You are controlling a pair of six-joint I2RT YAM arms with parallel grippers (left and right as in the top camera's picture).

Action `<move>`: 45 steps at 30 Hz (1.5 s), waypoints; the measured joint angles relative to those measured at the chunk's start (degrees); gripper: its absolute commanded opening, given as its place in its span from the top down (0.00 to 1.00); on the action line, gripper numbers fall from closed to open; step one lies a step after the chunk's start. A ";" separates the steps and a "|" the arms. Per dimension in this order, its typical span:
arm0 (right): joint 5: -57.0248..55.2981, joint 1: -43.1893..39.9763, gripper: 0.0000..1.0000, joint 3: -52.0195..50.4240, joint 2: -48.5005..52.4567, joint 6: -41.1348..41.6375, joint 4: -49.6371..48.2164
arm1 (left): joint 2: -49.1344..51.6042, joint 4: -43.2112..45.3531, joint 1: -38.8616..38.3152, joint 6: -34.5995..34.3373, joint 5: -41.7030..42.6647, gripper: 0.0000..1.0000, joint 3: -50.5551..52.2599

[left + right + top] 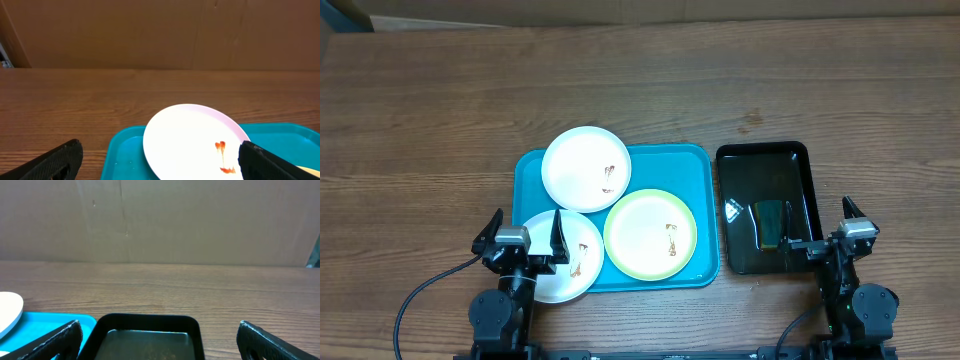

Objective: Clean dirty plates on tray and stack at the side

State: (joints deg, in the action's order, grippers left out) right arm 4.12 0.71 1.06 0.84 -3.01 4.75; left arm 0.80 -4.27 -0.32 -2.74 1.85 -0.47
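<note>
Left tool point(527, 235) spread wide, empty, at tray's point(700, 158) near-left corner. White plate point(572, 268) overhangs that corner. Second white plate point(582, 165) at tray's far-left, yellow-green plate point(645, 230) near-right. All three smeared brown. Right of tray: black tray point(765, 165), sponge point(773, 222) inside, untouched. Right tool point(160, 345) spread, empty. Nothing wiped, nothing stacked; whole job ahead.

overhead: straight down | wrists: low, facing forward | shared: blue tray point(670, 168)
</note>
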 measured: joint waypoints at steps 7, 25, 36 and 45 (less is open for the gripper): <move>0.00 0.02 0.00 0.00 0.00 0.00 0.00 | -0.02 -1.53 0.00 -0.76 0.00 0.00 -2.25; 0.00 0.02 0.00 0.00 -0.04 -0.02 -0.02 | 63.28 -69.05 0.00 -1.57 10.29 0.00 -91.71; 0.04 0.02 0.00 0.00 -0.09 -0.02 0.00 | 94.82 -89.50 -3.82 -1.60 16.61 0.64 -103.65; 0.09 0.02 0.00 0.00 -0.11 0.00 -0.02 | 95.86 -73.18 -17.25 -6.03 12.94 0.59 -78.03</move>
State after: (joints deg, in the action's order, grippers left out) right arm 4.21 0.73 1.06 0.73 -3.01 4.73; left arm 96.66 -77.45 -17.56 -8.78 14.79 -78.50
